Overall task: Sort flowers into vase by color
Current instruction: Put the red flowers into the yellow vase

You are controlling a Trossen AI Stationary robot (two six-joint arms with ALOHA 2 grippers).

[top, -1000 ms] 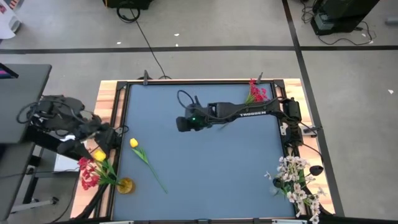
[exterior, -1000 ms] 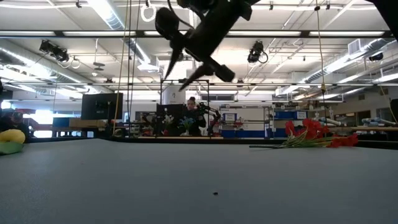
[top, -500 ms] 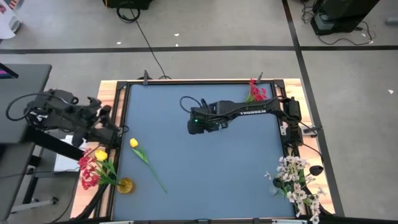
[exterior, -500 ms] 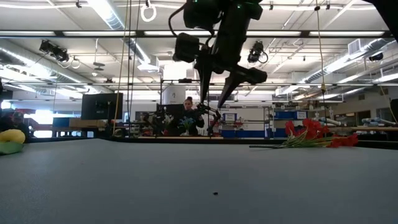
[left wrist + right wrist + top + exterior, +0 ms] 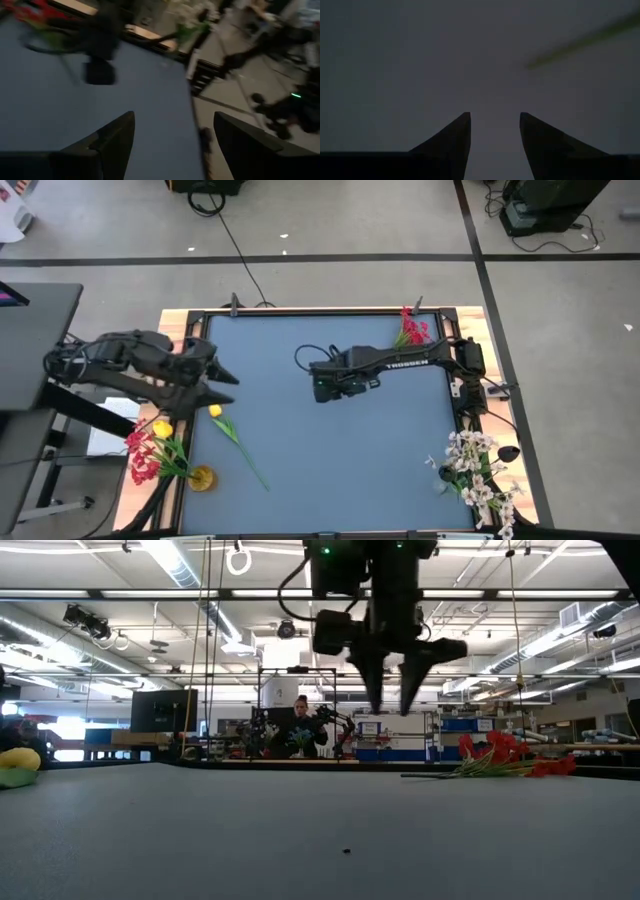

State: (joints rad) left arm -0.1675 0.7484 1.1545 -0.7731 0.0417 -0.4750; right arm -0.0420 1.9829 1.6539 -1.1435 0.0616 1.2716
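In the high view one yellow tulip (image 5: 215,411) lies flat near the table's left edge, its stalk running toward the near edge. A red flower (image 5: 411,330) lies at the far right corner, also in the low view (image 5: 500,760). My left gripper (image 5: 222,388) hovers open just beyond the tulip's bud; its wrist view (image 5: 172,130) is blurred. My right gripper (image 5: 335,387) hangs open over the table's middle, pointing straight down (image 5: 392,700). Its wrist view (image 5: 495,120) shows bare table and a blurred green stalk (image 5: 580,42).
A small amber vase (image 5: 202,477) at the near left holds red and yellow flowers (image 5: 148,448) that lean out over the table's left edge. White sprays (image 5: 477,472) stand at the near right corner. A black frame (image 5: 300,310) rims the blue-grey table.
My left arm has swung from beside the left-edge vase out over the table, toward the right and the far edge, and its open gripper now hovers by the tulip. My right gripper has shifted slightly right and tipped from a slant to pointing straight down.
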